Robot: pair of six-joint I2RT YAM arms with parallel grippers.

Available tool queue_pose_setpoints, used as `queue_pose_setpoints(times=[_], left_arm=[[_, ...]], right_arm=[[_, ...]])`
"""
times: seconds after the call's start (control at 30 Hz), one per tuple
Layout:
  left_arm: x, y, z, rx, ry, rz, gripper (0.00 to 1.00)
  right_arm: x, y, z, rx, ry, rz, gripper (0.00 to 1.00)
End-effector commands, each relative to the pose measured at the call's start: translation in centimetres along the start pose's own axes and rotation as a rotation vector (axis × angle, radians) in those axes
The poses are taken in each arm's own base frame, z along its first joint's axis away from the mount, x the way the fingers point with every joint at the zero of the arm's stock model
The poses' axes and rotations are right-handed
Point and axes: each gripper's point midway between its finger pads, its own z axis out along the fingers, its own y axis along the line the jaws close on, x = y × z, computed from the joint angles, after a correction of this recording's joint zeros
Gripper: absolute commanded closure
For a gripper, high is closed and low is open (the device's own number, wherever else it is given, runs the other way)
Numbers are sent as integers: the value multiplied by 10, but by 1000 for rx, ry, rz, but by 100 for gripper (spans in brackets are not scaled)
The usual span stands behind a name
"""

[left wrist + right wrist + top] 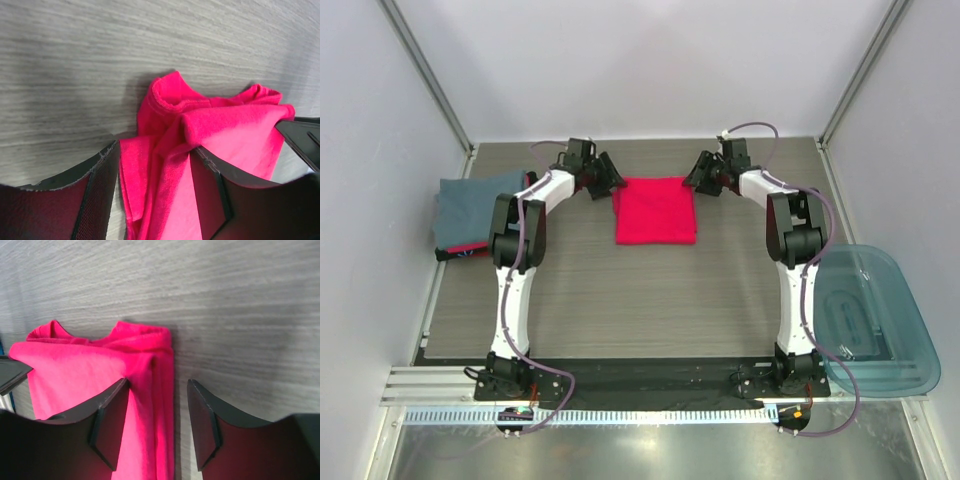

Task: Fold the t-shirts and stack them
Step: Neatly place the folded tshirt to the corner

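A bright red-pink t-shirt (655,210) lies folded into a rectangle on the far middle of the table. My left gripper (609,180) is at its far left corner. In the left wrist view the jaws (154,146) stand open astride the bunched cloth (200,120); the right finger touches it, and a sliver of table shows by the left finger. My right gripper (696,180) is at the far right corner. Its jaws (159,381) are open over the folded edge (157,405), the left finger resting on cloth and the right finger over bare table.
A slate blue-grey t-shirt (475,203) lies folded at the table's left edge on top of red and dark cloth (463,250). A translucent teal tub (875,315) stands off the table's right side. The table (650,300) is grey wood grain.
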Motion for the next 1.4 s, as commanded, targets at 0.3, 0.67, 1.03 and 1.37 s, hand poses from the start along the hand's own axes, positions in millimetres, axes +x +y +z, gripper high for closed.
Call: queue_pose_setpoints(times=[0.3, 0.67, 1.03, 1.37], left_arm=[[-12, 12, 23, -44, -28, 6, 44], [5, 11, 48, -39, -22, 1, 88], [-7, -26, -6, 54, -104, 47, 100], [25, -33, -86, 99, -117, 62, 100]], right_arm=[[5, 1, 25, -11, 13, -9, 57], [5, 8, 40, -14, 19, -4, 99], [-9, 61, -4, -110, -41, -52, 99], [20, 108, -84, -148, -82, -96, 99]])
